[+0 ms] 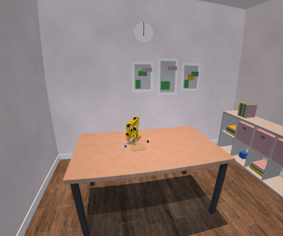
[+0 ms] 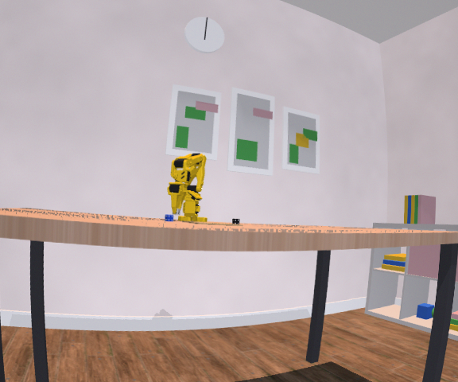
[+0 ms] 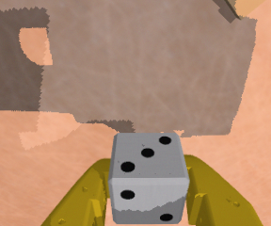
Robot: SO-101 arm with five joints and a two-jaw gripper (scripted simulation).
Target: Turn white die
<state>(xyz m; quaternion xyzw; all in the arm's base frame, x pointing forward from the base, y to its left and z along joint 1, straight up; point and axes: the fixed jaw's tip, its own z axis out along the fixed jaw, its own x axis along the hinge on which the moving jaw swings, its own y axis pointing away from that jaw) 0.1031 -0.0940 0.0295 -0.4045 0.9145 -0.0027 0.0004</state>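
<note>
Wood-toned surface (image 1: 161, 162) carries my yellow arm (image 1: 132, 131), a tan mat (image 1: 138, 147), a blue die (image 1: 125, 146) to one side of the mat and a black die (image 1: 148, 140) to the other. My pincer (image 3: 150, 203) is clamped on the white die (image 3: 150, 179), held above the surface over my own shadow; its far face shows three pips, its near face two.

We see a wooden counter (image 1: 161, 162) on dark legs, a round wall clock (image 1: 143, 32), 3 framed pictures (image 1: 167, 76), and a white shelf unit (image 1: 263, 123) holding pink bins (image 1: 263, 139), books (image 1: 247, 109) and a blue cube (image 1: 242, 154).
</note>
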